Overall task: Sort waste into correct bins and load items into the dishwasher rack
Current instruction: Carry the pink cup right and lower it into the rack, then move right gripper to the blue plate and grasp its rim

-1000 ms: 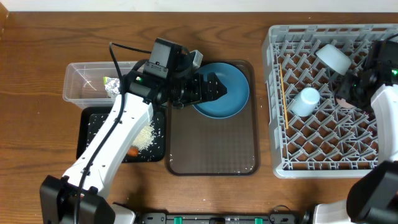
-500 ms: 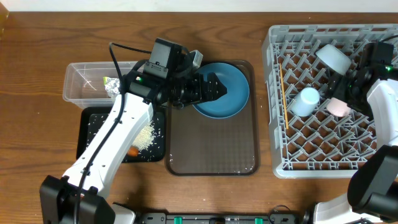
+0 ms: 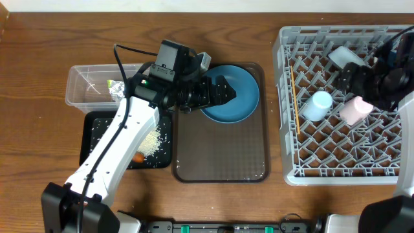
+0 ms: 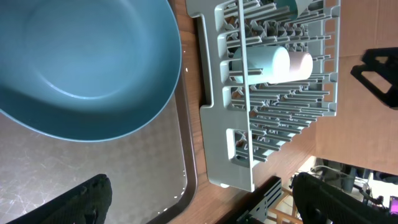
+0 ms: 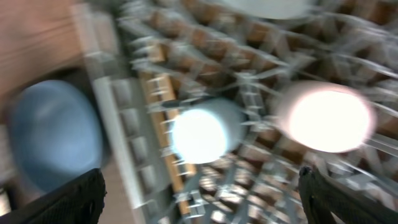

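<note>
The rack [image 3: 336, 175] fills the right end of the tabletop. Inside it, near the left wall, the blue cup [image 3: 317, 105] lies on the pegs. The pink cup [image 3: 356, 110] lies on its side just right of that, toward the rack's middle. The bowl [image 3: 346, 59] is tilted among the pegs near the far wall. The chopsticks [image 3: 294, 97] run along the inside of the rack's left wall.

The right fingers [image 5: 68, 199] are spread wide over the rack's far middle part, with nothing between them. The pink cup is just in front of them, but that view is blurred.

Left of the rack is the brown tray [image 3: 220, 155], with the plate [image 3: 246, 90] on its far end. The left fingers [image 4: 84, 199] are spread wide over the side of the plate away from the rack and hold nothing.

Farther left of the rack, the tub [image 3: 87, 84] holds the foil [image 3: 116, 89]. The black tray [image 3: 94, 136] in front of the tub carries rice [image 3: 150, 142] and the carrot [image 3: 138, 156].
</note>
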`<action>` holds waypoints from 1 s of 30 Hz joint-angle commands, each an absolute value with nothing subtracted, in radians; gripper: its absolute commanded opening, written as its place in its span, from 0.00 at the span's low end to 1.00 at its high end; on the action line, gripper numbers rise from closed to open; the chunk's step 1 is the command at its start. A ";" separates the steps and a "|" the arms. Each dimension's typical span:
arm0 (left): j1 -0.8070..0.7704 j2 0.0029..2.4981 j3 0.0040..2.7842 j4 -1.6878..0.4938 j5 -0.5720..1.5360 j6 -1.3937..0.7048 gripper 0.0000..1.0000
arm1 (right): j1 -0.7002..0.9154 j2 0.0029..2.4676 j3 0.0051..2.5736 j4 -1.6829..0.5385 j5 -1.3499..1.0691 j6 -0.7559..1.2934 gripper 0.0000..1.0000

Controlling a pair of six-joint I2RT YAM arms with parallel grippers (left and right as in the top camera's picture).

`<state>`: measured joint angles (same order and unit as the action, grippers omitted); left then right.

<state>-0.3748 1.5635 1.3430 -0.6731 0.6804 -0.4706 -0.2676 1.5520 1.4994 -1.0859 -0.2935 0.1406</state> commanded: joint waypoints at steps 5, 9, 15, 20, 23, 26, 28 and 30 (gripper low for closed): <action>-0.372 1.566 1.341 -0.673 0.675 -0.464 0.95 | -0.161 1.543 1.517 -1.098 -0.460 0.035 0.97; -0.370 1.566 1.341 -0.590 0.666 -0.527 0.95 | -0.089 1.543 1.517 -1.118 -0.460 0.011 0.98; -0.279 1.565 1.342 -0.609 0.665 -0.528 0.95 | 0.012 1.543 1.517 -1.129 -0.460 -0.017 0.98; -0.142 1.565 1.342 -0.683 0.665 -0.528 0.95 | 0.100 1.543 1.517 -1.127 -0.423 -0.017 0.98; -0.076 1.565 1.342 -0.751 0.664 -0.528 0.95 | 0.154 1.543 1.517 -1.120 -0.416 -0.016 0.99; -0.026 1.565 1.342 -0.806 0.664 -0.528 0.95 | 0.221 1.543 1.517 -1.093 -0.416 -0.016 0.99; -0.010 1.565 1.342 -0.810 0.664 -0.528 0.95 | 0.265 1.543 1.516 -1.071 -0.415 -0.016 0.98; 0.000 1.565 1.342 -0.810 0.664 -0.528 0.95 | 0.315 1.543 1.515 -1.042 -0.415 -0.016 0.98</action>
